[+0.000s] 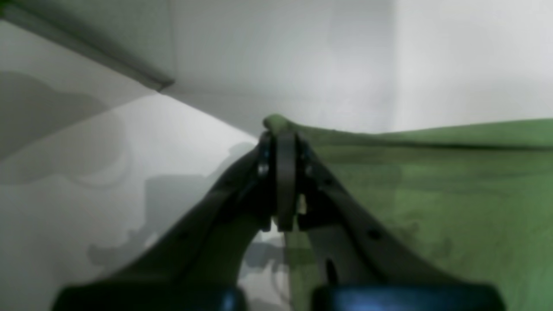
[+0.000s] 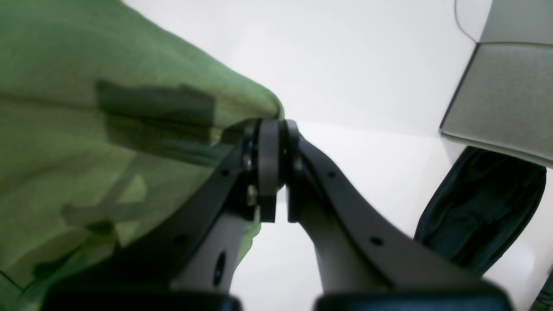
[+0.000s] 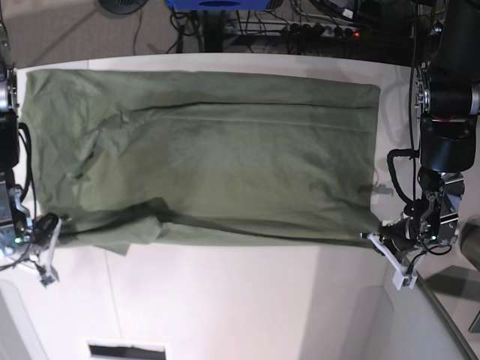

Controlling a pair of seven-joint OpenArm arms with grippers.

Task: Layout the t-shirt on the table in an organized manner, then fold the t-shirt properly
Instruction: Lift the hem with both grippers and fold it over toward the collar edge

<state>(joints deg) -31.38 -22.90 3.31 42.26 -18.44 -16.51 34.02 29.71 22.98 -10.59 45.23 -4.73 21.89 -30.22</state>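
The olive-green t-shirt [image 3: 210, 150] lies spread wide across the white table [image 3: 225, 300], with a rumpled fold along its near edge. My left gripper [image 1: 283, 138] is shut on a corner of the t-shirt [image 1: 432, 194]; in the base view this gripper [image 3: 373, 237] sits at the shirt's near right corner. My right gripper [image 2: 270, 129] is shut on the edge of the t-shirt [image 2: 86, 129], and the base view shows it [image 3: 54, 223] at the near left corner. Both pinched corners sit low over the table.
A grey angled panel with a dark edge [image 2: 505, 95] stands beside the right gripper, with a dark fabric object [image 2: 479, 207] below it. A similar panel [image 1: 86, 43] is near the left gripper. Cables and equipment [image 3: 300, 22] lie beyond the table's far edge.
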